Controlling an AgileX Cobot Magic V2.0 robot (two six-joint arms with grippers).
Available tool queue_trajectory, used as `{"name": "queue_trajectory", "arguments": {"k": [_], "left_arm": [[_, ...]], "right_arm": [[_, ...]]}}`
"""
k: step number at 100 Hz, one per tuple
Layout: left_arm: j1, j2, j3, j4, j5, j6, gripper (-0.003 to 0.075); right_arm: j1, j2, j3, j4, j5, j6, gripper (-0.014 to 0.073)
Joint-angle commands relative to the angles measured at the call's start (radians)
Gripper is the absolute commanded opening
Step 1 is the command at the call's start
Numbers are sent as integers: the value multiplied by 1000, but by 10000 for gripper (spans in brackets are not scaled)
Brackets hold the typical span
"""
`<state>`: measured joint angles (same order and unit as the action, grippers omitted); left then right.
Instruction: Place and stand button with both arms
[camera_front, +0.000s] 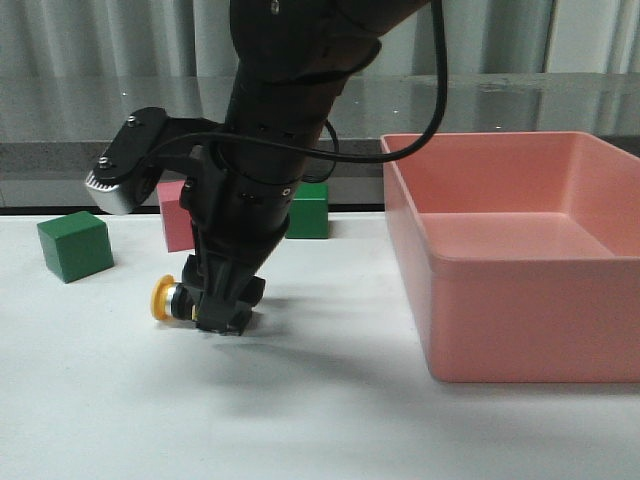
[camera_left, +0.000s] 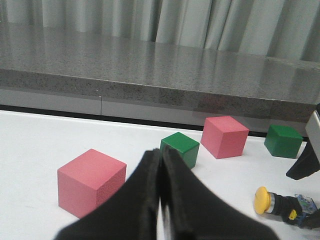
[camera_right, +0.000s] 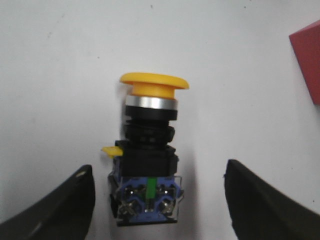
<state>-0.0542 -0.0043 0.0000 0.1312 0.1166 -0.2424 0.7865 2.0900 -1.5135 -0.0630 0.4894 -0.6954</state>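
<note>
Black jointed arm (camera_front: 290, 90) with looping black cable (camera_front: 425, 120) and grey-faced wrist camera (camera_front: 128, 165).

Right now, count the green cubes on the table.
2. One green cube sits at the far left; the other green cube stands behind the right arm, beside the pink bin. The arm may hide more.

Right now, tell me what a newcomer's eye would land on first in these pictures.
The big pink bin fills the right side of the table. Left of it, the right arm's pincer reaches down over the yellow-capped button, which lies on its side; the right wrist view shows the fingers open on either side of its base. The left pincer is shut, facing pink and green cubes.
</note>
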Motion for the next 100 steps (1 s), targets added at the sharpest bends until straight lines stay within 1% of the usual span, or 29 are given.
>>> {"name": "queue_trajectory", "arguments": {"k": [1,7,12,19,23,24,26,31,33,34,38,39,44,53,61,70,84,100], "left_arm": [[-1,-30,45,-9,-79,-8,-20],[-1,-30,45,-9,-79,-8,-20],[-1,-30,45,-9,-79,-8,-20],[-1,-30,45,-9,-79,-8,-20],[-1,-30,45,-9,-79,-8,-20],[-1,-30,45,-9,-79,-8,-20],[-1,-30,45,-9,-79,-8,-20],[-1,-30,45,-9,-79,-8,-20],[-1,-30,45,-9,-79,-8,-20],[-1,-30,45,-9,-79,-8,-20],[-1,-30,45,-9,-79,-8,-20],[-1,-30,45,-9,-79,-8,-20],[-1,-30,45,-9,-79,-8,-20],[-1,-30,45,-9,-79,-8,-20],[-1,-30,45,-9,-79,-8,-20],[-1,-30,45,-9,-79,-8,-20],[-1,-30,45,-9,-79,-8,-20],[-1,-30,45,-9,-79,-8,-20]], "right_arm": [[-1,-73,-32,-1,-18,-8,545],[-4,-97,-32,-1,5,-6,524],[-4,-125,-32,-1,28,5,486],[-6,-171,-32,-1,50,43,388],[-7,-200,-32,-1,56,82,300],[-10,-206,-32,-1,57,89,267],[-14,-220,-32,-1,59,111,232],[-26,-253,-32,-1,66,166,87],[-33,-268,-32,-1,70,190,52],[-36,-277,-32,-1,71,198,17],[-54,-301,-30,-1,80,244,-72],[-57,-311,-29,-1,80,261,-79],[-82,-346,-19,-1,78,313,-56],[-140,-423,18,-1,54,393,-62],[-199,-503,84,-1,-17,453,-62],[-260,-616,210,-1,-138,505,-62],[-362,-816,444,-1,-306,546,-62],[-476,-1048,669,0,-380,548,-62]]}}
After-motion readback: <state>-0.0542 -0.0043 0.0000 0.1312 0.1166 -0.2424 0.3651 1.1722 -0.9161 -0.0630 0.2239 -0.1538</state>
